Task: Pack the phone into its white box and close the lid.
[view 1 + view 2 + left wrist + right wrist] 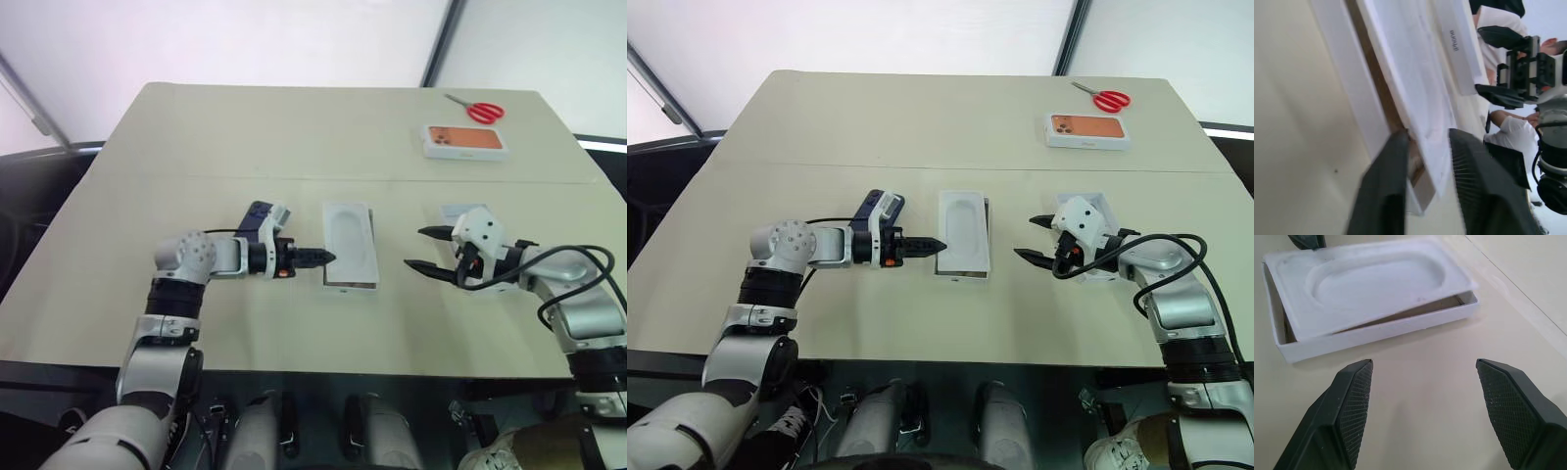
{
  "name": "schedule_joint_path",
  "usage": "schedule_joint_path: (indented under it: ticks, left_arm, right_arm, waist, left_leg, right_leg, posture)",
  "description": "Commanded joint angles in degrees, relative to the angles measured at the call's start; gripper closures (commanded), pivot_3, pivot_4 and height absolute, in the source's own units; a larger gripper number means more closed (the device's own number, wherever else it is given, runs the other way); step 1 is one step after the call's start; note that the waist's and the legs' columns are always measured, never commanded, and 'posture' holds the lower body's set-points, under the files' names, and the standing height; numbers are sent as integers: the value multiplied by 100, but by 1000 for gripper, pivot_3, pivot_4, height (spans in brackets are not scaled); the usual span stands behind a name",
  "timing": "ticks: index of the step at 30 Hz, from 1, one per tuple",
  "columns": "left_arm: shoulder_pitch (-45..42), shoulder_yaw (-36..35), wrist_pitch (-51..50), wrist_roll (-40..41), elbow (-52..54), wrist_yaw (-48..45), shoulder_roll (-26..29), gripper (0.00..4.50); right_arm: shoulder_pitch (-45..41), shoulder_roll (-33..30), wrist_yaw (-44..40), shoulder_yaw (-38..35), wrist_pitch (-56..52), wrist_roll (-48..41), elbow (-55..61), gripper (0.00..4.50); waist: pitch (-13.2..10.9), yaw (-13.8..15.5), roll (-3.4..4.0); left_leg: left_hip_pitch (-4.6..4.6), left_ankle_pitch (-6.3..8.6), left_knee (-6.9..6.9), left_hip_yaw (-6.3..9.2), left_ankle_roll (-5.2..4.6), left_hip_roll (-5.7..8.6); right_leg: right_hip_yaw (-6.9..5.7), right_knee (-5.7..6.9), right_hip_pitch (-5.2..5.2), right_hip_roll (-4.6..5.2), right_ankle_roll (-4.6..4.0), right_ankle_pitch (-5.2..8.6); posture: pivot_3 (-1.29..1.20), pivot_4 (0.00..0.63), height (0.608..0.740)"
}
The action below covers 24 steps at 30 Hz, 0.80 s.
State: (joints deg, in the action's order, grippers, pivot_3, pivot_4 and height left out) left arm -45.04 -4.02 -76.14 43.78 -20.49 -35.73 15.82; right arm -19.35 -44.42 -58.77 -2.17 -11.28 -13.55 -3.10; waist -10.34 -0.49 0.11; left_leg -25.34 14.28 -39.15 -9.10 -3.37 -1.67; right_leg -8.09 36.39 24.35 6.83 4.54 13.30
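The white box (350, 287) lies at the table's middle, its tan inside showing along one side (1376, 330). A white insert (348, 235) with a phone-shaped recess rests askew on top of it. My left gripper (328, 258) reaches in from the left to the box's near corner. Its fingers (1396, 166) stand apart, with the insert's edge and the box wall between them. My right gripper (415, 248) hovers open and empty to the right of the box. The lid (453, 211) lies behind my right hand, partly hidden by it. The phone lies left of the box, partly hidden by my left hand.
Another white box with an orange phone picture (465, 142) lies at the far right of the table, and red scissors (485, 111) lie just beyond it. Bare tabletop (245, 137) stretches behind the box.
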Motion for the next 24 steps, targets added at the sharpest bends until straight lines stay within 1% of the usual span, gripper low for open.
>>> schedule_joint_path:
  ticks: [1,5,9,12,13,15,16,18,19,20,21,24]
  left_arm:
    - [-182,-105,123,-150,-117,-76,188,2701]
    - [-321,-93,121,-124,-35,-342,415,2701]
    - [-311,-93,276,-208,121,-442,598,2701]
    - [-131,-244,892,-281,529,-479,670,2701]
    - [-35,-289,1261,-398,686,-434,691,2663]
    - [104,-430,1667,-487,840,-361,720,2647]
    - [194,-472,1835,-525,921,-380,761,2647]
    - [519,-324,2332,-856,1150,-458,988,2647]
    - [632,-254,2522,-983,1233,-481,1058,2647]
    - [707,-254,2600,-1028,1283,-456,1083,2647]
    - [787,-312,2547,-1020,1308,-391,1121,2647]
    - [1012,-405,2545,-1044,1428,-245,1176,2647]
  right_arm:
    - [-98,51,61,-24,76,-1,79,951]
    - [-321,153,112,21,67,-13,59,951]
    - [-716,439,320,60,-57,-95,86,951]
    - [-979,712,424,245,-121,-46,169,951]
    - [-1069,825,470,257,-260,-115,147,1209]
    - [-1193,982,534,354,-273,-55,50,1803]
    - [-1251,1096,616,551,-93,179,-77,2242]
    - [-1340,1345,781,835,157,486,-319,3380]
    - [-1376,1443,842,879,185,531,-415,3803]
    - [-1424,1520,924,902,215,590,-556,4399]
    - [-1501,1554,1013,1067,461,856,-821,4461]
    - [-1734,1680,1193,1418,945,1379,-1414,4461]
  waist:
    - [0,-12,0]
    - [-1,-21,1]
    - [-1,-17,1]
    - [-1,-13,1]
    - [-1,-19,1]
    - [-1,-26,1]
    - [-1,-29,1]
    - [0,-50,2]
    - [-1,-52,4]
    - [-1,-53,4]
    - [-1,-40,4]
    - [-1,-17,4]
  left_leg:
    - [0,0,0,0,0,0]
    - [-1,0,1,-1,0,-2]
    - [0,0,1,-1,1,-2]
    - [-2,0,1,0,1,-2]
    - [-2,0,1,-1,1,-1]
    - [-1,0,1,-1,1,-2]
    - [-1,-1,2,0,2,-3]
    - [-1,-1,2,-2,2,-3]
    - [0,-1,3,-3,2,-3]
    - [0,-1,7,-5,3,-3]
    - [0,-1,7,-5,3,-3]
    - [-4,-1,4,-6,2,3]
  right_leg:
    - [0,0,0,1,0,0]
    - [0,1,3,-2,0,0]
    - [0,1,3,-2,0,0]
    - [0,1,3,-1,0,0]
    - [0,0,3,1,0,0]
    - [2,1,3,3,-1,0]
    - [1,1,3,3,-1,0]
    - [1,1,4,1,-1,-1]
    - [1,1,4,0,-1,-1]
    - [1,4,7,-3,-1,0]
    - [1,4,8,-4,-1,0]
    - [-3,4,8,-1,-1,0]
  posture:
    - [0,150,738]
    - [0,150,738]
    - [0,150,738]
    - [0,150,738]
    - [0,150,738]
    - [0,150,738]
    - [0,150,738]
    - [0,150,738]
    - [0,150,738]
    - [0,150,738]
    - [0,150,738]
    - [0,150,738]
